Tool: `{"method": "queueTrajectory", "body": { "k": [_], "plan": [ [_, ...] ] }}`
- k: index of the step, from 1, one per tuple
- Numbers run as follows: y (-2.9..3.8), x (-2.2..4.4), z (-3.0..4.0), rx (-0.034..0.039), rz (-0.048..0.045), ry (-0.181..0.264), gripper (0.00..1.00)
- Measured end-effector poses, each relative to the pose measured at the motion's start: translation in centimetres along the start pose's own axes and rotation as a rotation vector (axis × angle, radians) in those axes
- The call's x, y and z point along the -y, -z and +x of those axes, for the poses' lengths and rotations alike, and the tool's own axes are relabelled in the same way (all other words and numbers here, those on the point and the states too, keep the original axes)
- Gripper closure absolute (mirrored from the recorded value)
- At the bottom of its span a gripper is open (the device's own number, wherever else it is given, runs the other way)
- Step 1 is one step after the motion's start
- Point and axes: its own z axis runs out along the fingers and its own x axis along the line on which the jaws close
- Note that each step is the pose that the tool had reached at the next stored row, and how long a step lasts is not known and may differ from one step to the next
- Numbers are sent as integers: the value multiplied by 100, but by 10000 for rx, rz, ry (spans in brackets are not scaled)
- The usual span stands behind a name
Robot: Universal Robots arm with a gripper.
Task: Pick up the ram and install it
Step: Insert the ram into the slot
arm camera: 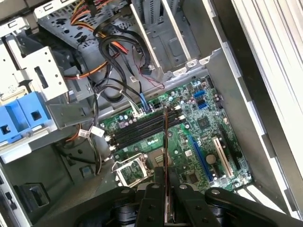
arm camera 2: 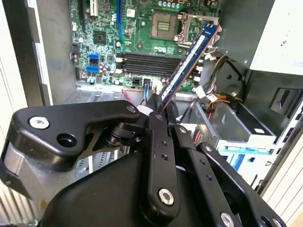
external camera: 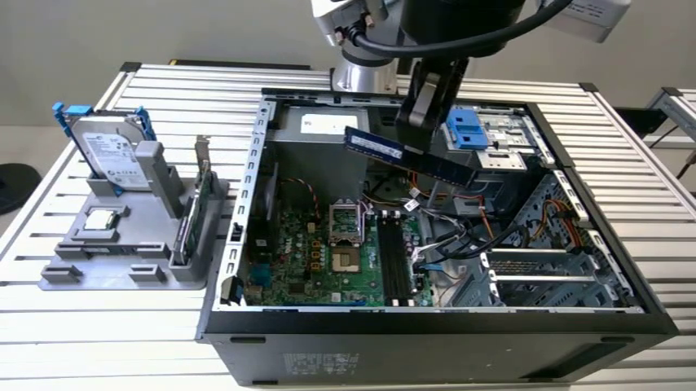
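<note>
Jaws clenched on the ram (external camera: 376,144), held above the open computer case (external camera: 435,319) at the counter's (external camera: 109,326) middle. The stick's long axis slants across the jaws; the motherboard's memory slots (external camera: 392,261) lie below it, well apart.

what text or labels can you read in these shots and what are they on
None can be read.
White label on the hard drive: too small.
Sticker on the ram, held in the end effector: blurred.
Label on the power supply: too small.
Print on the motherboard: too small.
</note>
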Motion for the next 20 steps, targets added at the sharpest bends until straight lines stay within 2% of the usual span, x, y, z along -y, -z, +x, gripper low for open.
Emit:
{"method": "queueTrajectory", "body": {
  "k": [20],
  "plan": [
    [0, 0, 0, -7, 7, -2180, 100]
  ]
}}
